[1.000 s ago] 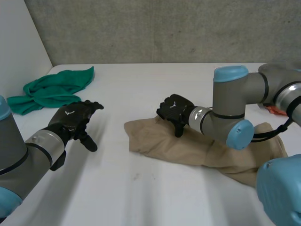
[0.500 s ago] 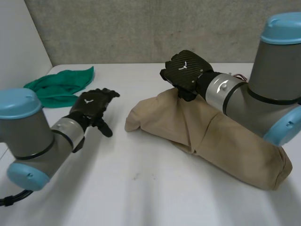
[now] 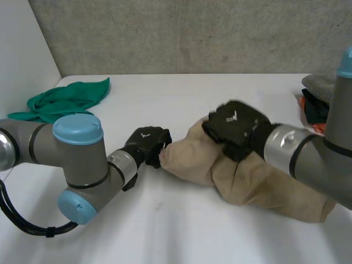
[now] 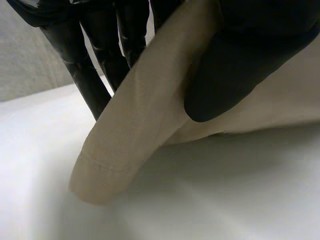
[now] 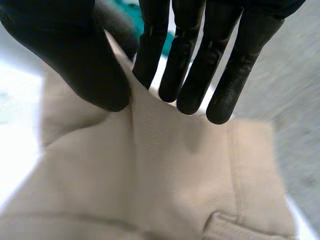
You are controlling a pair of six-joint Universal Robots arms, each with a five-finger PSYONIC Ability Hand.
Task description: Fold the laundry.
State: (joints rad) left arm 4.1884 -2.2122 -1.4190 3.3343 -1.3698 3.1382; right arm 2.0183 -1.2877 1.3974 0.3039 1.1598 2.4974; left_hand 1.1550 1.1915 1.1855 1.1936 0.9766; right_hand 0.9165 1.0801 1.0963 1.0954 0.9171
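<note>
When I look down from the head camera, the tan cloth [image 3: 258,179] lies heaped on the table [image 3: 165,231], right of the middle. My left hand [image 3: 147,144] is at its left end and my right hand [image 3: 235,127] sits on top of its raised hump. I can't read either grip from up there.

The left wrist camera settles that side. The thumb [image 4: 240,65] presses a folded, hemmed edge of the cloth [image 4: 135,125] against the fingers [image 4: 85,65] behind it, so that hand is clamped on the edge.

The right wrist camera shows a ridge of the cloth [image 5: 165,180] drawn up between the thumb [image 5: 65,55] and the nearest of the straight fingers [image 5: 150,45], pinched there.

Only the head camera gives me the wider layout. A green cloth [image 3: 63,102] sits bunched at the far left of the table, well apart from both hands.
</note>
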